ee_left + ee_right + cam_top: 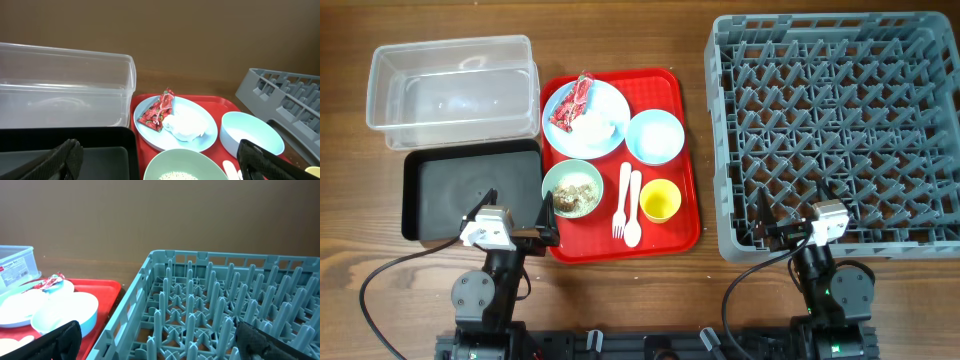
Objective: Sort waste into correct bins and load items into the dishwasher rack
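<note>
Bright, even light; soft shadows

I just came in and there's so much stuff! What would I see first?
The bright red tray in the middle of the overhead view jumps out first. It is crowded with dishes, like a pale blue plate carrying a red-and-white wrapper, and a yellow cup. Next comes the big grey dishwasher rack on the right, full of upright pegs and with no dishes in it.

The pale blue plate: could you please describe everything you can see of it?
The pale blue plate is round, shallow and smooth, plastic by the look. It lies flat at the far left corner of the red tray, beside the clear tub. A crumpled red-and-white wrapper and a whitish lump rest on it.
</note>
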